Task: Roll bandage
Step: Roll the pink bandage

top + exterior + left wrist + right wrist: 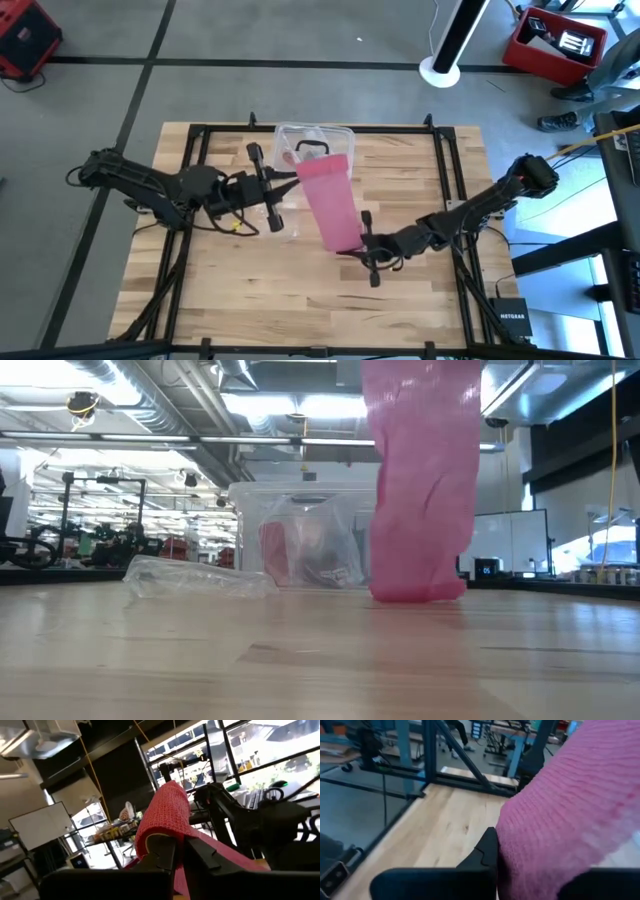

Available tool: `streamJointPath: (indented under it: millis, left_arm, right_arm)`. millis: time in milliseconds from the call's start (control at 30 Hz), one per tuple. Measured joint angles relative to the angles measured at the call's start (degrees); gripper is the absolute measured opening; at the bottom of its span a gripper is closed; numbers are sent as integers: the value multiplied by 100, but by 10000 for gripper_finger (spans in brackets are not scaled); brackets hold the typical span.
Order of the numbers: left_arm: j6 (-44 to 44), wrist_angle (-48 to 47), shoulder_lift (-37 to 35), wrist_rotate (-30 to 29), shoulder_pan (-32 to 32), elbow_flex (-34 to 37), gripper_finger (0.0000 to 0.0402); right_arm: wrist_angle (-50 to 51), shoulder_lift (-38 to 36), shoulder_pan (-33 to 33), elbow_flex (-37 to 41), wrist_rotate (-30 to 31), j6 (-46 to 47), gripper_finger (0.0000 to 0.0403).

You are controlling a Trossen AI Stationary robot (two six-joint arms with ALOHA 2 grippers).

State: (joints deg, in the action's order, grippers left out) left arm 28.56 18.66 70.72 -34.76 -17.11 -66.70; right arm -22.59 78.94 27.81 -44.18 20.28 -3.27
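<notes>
High view: the left arm reaches in from the table's left edge, its forearm lying almost level across the boards toward the centre; the left gripper [283, 180] appears just beside the clear plastic box [340, 135] and is closed on the upper end of the bandage [332, 205]. The right arm comes in from the right edge, elbow raised near the frame, forearm sloping down toward the middle; the right gripper [362, 238] is closed on the bandage's lower end.

Between the two grips the bandage is stretched flat as a pink strip; its long axis runs from near the box at the far side toward the near side of the table, slanting slightly to the right as it comes forward; its far end is held up in the air by the left gripper.

Left wrist view: the left fingers [165, 852] stand nearly together with pink-red fabric [165, 815] pinched and rising between them.

Right wrist view: knitted pink fabric [570, 810] fills the frame beside one dark finger [487, 852]; the second finger is hidden, so the clamp is judged mainly from the overhead picture.

Low view: the strip [420, 490] hangs down from above with its lower fold apparently meeting the table [320, 660]; contact is hard to confirm; a crumpled clear wrapper [195, 577] lies to its left, the box [300, 535] behind.
</notes>
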Motion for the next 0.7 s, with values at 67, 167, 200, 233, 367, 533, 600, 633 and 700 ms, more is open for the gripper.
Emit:
streamJointPath:
  millis: [67, 167, 200, 233, 367, 533, 600, 633, 700]
  left_arm:
    - [118, -18, 0, -74, -3, 0, 8]
    - [346, -5, 0, -269, 3, 0, 4]
    - [371, 21, 0, -313, 10, 0, 5]
    - [388, 32, 0, -338, 30, 0, 5]
    - [565, -69, 28, -636, 73, 0, 4]
    - [1100, -383, 125, -1226, 77, 2, 3]
    - [1224, -476, 170, -1320, 73, 4, 2]
    - [1269, -499, 184, -1392, 73, 4, 2]
    - [1368, -595, 207, -1495, 69, 27, 2]
  right_arm:
    - [-77, 0, 107, 0, -29, -4, 2]
    - [-113, 0, 247, -50, -35, -4, 1]
    - [-84, 0, 291, -99, -35, -4, 1]
    - [-60, 0, 327, -156, -33, -4, 1]
    - [98, 0, 480, -535, -32, -242, 1]
    - [872, 0, 687, -1396, -35, -671, 1]
    - [1317, 5, 729, -1775, -8, -708, 1]
    - [1493, 7, 767, -1990, 21, -751, 1]
    - [1754, 4, 858, -2393, 37, -879, 1]
